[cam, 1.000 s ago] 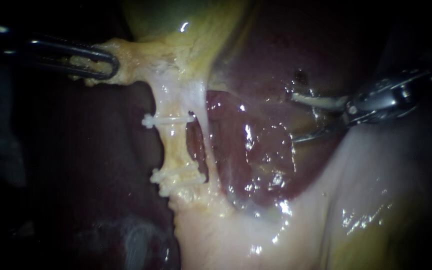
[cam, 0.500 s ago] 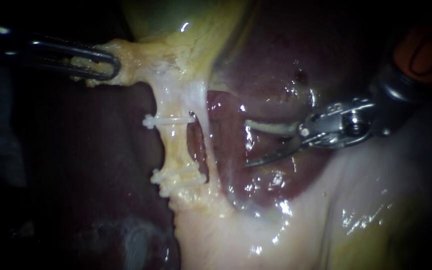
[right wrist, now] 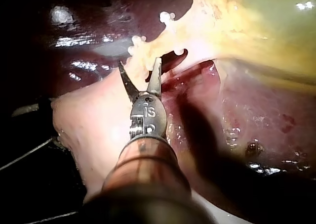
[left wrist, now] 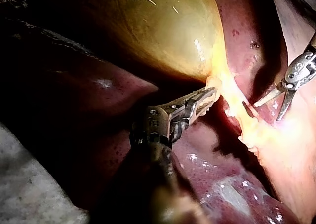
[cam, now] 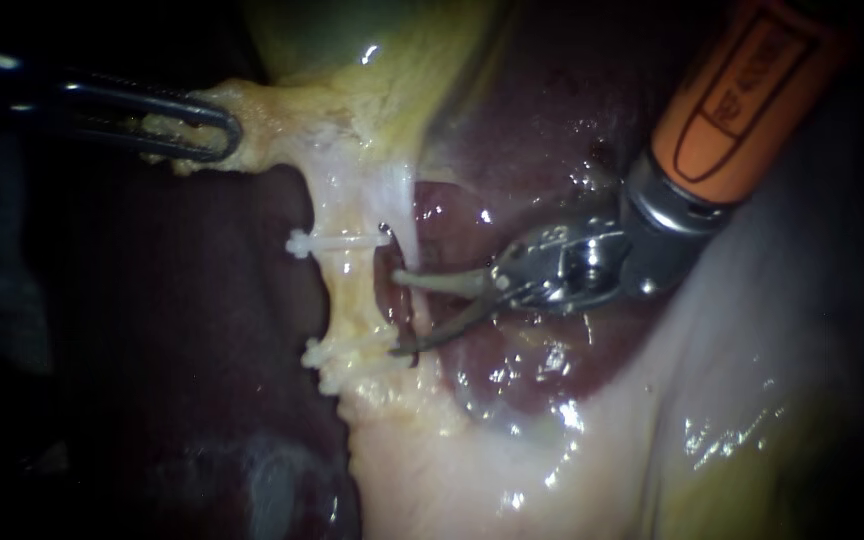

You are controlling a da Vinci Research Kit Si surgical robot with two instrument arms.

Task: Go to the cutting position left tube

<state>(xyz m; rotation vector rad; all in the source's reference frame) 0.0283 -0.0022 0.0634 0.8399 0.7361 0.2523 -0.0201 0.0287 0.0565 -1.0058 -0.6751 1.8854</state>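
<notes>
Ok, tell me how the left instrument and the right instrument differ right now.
The left instrument has its jaws shut on yellowish tissue; the right instrument has its jaws open and holds nothing. The left instrument's jaws are dark, blunt loops; the right instrument's are thin, pointed blades. The right instrument's tips sit right beside the tube, between the upper clip and the lower clips; the left instrument is off to the side of it. Both are slender.

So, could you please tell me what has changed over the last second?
The right instrument has advanced from the right edge across the liver to the left tube; its open pincer now sits at the stretch between the clips. The left instrument stays shut on the tissue; tube and clips unmoved.
</notes>
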